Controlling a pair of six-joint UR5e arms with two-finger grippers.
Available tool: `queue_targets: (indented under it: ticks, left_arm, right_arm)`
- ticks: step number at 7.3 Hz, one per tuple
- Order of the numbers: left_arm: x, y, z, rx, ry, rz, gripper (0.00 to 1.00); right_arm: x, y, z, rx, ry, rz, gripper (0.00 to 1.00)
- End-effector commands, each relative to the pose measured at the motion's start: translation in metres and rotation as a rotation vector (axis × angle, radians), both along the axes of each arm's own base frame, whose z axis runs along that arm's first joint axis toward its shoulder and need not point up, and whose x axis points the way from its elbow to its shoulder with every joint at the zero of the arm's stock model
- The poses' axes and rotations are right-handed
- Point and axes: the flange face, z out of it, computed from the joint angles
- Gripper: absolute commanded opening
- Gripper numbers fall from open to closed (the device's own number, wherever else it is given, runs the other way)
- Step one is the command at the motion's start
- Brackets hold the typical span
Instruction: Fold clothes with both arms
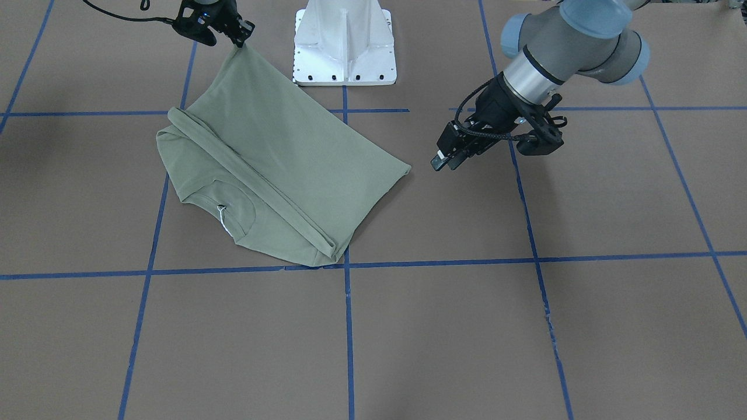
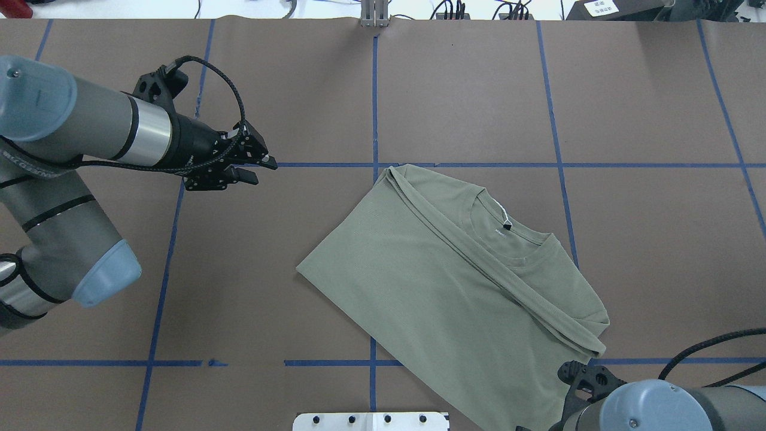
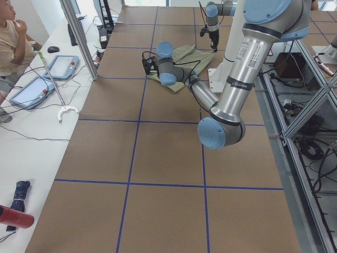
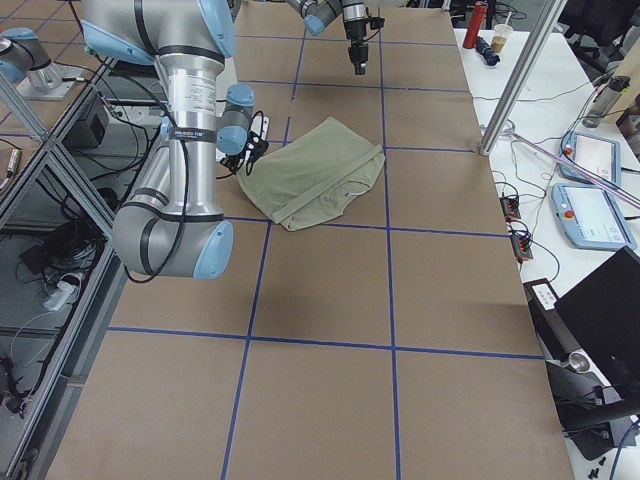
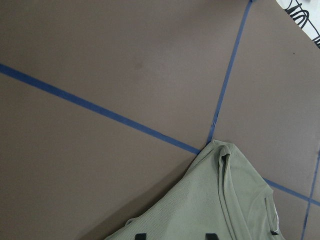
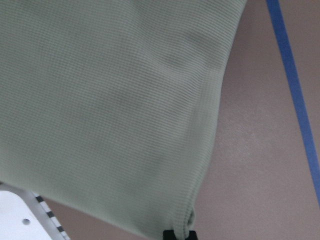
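Sage-green shirt [image 1: 292, 151] lies folded; right tool [image 1: 240, 39] pinches its corner; left tool [image 1: 443, 165] hangs spread.

I count one shirt [image 1: 280, 157], two arms (left arm [image 2: 90, 129], right arm [image 2: 658, 407]), two pincers (left pincer [image 2: 263, 170], right pincer [image 1: 241, 39]), one base [image 1: 344, 46], one desk [image 1: 525, 326].

Overhead, front face opposite ways; both share shirt [image 2: 419, 269].
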Motion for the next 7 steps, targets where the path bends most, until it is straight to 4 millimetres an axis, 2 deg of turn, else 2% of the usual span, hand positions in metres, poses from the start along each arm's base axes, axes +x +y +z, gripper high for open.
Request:
queue_targets:
  ticks: [1,2,3,4,6,7]
  left_arm:
    - [0.029,0.025,0.003,-0.013,-0.002,0.058,0.51]
    - [0.031,0.029,-0.001,-0.009,0.004,0.067,0.52]
    - [0.034,0.029,0.002,-0.014,-0.001,0.067,0.52]
    - [0.044,0.035,0.006,-0.027,-0.014,0.083,0.58]
    - [0.099,0.073,0.025,-0.195,-0.132,0.057,0.61]
    - [0.114,0.078,0.04,-0.227,-0.204,0.038,0.61]
  right_arm:
    - [0.003,-0.013,0.005,-0.017,0.056,0.056,1.0]
    - [0.013,-0.05,0.003,-0.019,0.051,0.142,1.0]
    - [0.024,-0.09,-0.007,-0.016,0.023,0.235,1.0]
    - [0.032,-0.144,-0.021,-0.005,-0.008,0.35,1.0]
    - [0.029,-0.251,-0.03,0.101,-0.018,0.457,1.0]
    - [0.033,-0.284,-0.025,0.171,-0.005,0.441,1.0]
